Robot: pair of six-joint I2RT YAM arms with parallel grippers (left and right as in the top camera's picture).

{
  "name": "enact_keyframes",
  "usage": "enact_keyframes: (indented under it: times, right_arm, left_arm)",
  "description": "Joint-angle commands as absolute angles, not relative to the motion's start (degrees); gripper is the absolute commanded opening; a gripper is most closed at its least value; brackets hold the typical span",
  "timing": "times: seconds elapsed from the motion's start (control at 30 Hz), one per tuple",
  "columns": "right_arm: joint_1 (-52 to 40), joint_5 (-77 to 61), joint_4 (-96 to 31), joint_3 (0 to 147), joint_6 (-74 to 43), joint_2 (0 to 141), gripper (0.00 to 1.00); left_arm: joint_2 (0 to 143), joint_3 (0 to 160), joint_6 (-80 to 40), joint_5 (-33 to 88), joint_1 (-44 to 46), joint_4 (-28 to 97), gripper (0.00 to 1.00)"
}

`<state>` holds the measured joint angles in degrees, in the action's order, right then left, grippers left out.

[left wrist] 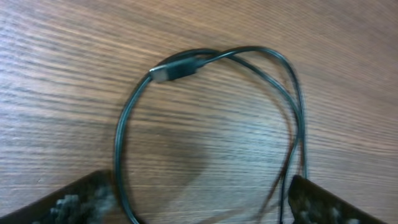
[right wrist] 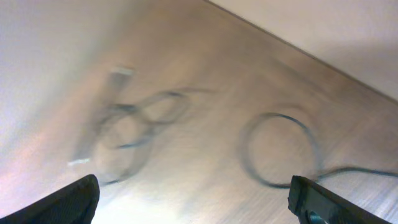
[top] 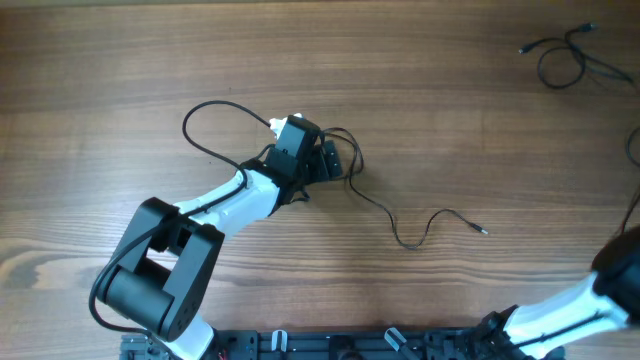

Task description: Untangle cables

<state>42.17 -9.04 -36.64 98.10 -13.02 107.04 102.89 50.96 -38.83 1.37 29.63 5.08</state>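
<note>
Two cables lie apart on the table (top: 120,60). One cable (left wrist: 118,137) loops right below the left gripper (left wrist: 202,190), between its wide-open, empty fingers (left wrist: 323,199), with its plug (left wrist: 177,67) just ahead and the rest trailing off right. The second cable (top: 560,65) lies well right of that gripper, likely nearer the right gripper (right wrist: 193,199), which is also open and empty.

Black cables (left wrist: 177,68) on a brown wood-grain table (top: 450,100)
</note>
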Motion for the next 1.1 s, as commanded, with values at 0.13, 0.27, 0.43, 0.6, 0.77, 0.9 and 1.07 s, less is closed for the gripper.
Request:
enact_keyframes:
  times: [0.13, 0.27, 0.43, 0.6, 0.77, 0.9, 1.07]
  right_arm:
    - [32.9, -16.6, -48.8, 98.7, -15.4, 91.6, 1.00]
    - [28.4, -15.6, -59.3, 98.7, -16.1, 86.7, 1.00]
    - [27.3, -15.5, -71.8, 97.8, -13.4, 81.9, 1.00]
    - [27.1, -15.6, -75.4, 92.7, -13.3, 75.0, 1.00]
    - [21.9, -20.9, -72.3, 75.5, -9.4, 63.2, 1.00]
    - [13.6, -34.2, -60.1, 58.7, -7.2, 57.0, 1.00]
    - [-1.0, -41.9, -39.7, 43.1, -7.7, 57.8, 1.00]
  left_arm:
    - [108.5, 46.4, -39.4, -0.5, 28.8, 8.7, 1.00]
    - [108.5, 46.4, -39.4, -0.5, 28.8, 9.7, 1.00]
    - [108.5, 46.4, -39.4, -0.5, 28.8, 10.5, 1.00]
    - [108.5, 46.5, -39.4, -0.5, 28.8, 11.0, 1.00]
    - [105.0, 46.5, -39.2, -0.3, 28.2, 11.8, 1.00]
    - [96.7, 46.5, -39.2, -0.3, 26.9, 11.8, 1.00]
    - [86.4, 46.5, -39.2, -1.4, 24.8, 12.6, 1.00]
